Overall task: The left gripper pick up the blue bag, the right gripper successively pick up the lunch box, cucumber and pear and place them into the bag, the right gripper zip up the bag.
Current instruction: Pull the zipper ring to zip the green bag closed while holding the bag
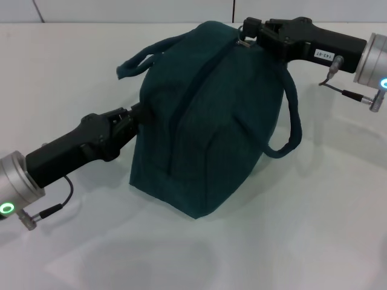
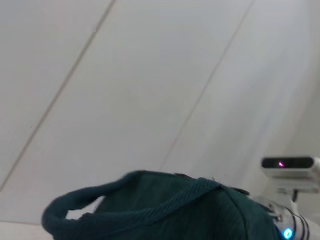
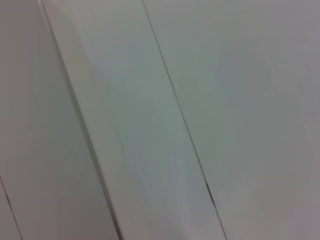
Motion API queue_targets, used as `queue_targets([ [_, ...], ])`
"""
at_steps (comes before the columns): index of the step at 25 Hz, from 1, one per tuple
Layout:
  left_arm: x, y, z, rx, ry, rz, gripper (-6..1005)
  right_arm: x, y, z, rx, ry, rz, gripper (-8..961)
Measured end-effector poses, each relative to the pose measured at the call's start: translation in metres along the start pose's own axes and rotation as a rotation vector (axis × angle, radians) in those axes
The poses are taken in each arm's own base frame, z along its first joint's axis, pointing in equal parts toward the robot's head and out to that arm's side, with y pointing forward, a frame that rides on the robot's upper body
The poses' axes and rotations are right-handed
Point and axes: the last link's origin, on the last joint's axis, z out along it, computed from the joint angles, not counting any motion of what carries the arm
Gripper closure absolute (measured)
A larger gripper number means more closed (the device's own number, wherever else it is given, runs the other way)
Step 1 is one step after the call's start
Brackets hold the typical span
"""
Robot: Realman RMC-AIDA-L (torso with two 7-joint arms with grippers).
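**Toward the desk's far edge: zipping the bag**

Mid-desk stands the blue bag (image 1: 205,121), its zipper seam looking closed along the top. The left gripper (image 1: 134,115) pinches its near-left side, fingers closed on fabric. The right gripper (image 1: 249,33) grips the zipper pull at the far end — zipping seems nearly done; next comes releasing — gently

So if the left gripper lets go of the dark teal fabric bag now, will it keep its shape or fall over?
The dark teal fabric bag probably stays up: it sits on the white table on a broad base and looks filled out. Its soft cloth may sag where the left gripper presses its side. The looped handles hang limp, so they would flop. The right gripper is at the zipper end.
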Motion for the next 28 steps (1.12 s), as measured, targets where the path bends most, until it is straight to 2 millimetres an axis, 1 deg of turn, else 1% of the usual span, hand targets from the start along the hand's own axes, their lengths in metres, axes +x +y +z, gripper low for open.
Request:
queue_targets([
  [4, 0.003, -0.003, -0.001, 0.019, 0.014, 0.011, 943, 0.0, 0.0, -0.002, 0.003, -0.005, 0.003, 940],
  [10, 0.018, -0.008, -0.009, 0.055, 0.057, 0.052, 724, -0.001, 0.0, -0.006, 0.002, -0.018, 0.005, 940],
  [12, 0.024, -0.012, -0.014, 0.078, 0.086, 0.047, 505, -0.001, -0.001, -0.008, 0.003, -0.026, 0.007, 940],
  [15, 0.038, -0.017, -0.02, 0.104, 0.117, 0.062, 440, -0.002, -0.001, -0.011, 0.008, -0.034, 0.007, 940],
  [17, 0.052, -0.023, -0.024, 0.129, 0.143, 0.053, 396, -0.002, -0.002, -0.012, 0.011, -0.037, 0.007, 940],
  [19, 0.067, -0.03, -0.024, 0.149, 0.161, 0.017, 352, -0.001, -0.001, -0.014, 0.009, -0.04, 0.009, 940],
  [21, 0.08, -0.037, -0.018, 0.149, 0.152, -0.003, 309, 0.0, 0.0, -0.016, 0.006, -0.044, 0.013, 940],
  [23, 0.092, -0.04, -0.003, 0.12, 0.114, -0.011, 265, 0.001, 0.0, -0.018, 0.002, -0.047, 0.015, 940],
  [26, 0.107, -0.04, 0.024, 0.058, 0.031, -0.023, 184, 0.0, 0.002, -0.017, -0.009, -0.049, 0.013, 940],
  [28, 0.114, -0.037, 0.052, 0.005, -0.07, -0.048, 129, -0.001, 0.003, -0.016, -0.016, -0.051, 0.011, 940],
])
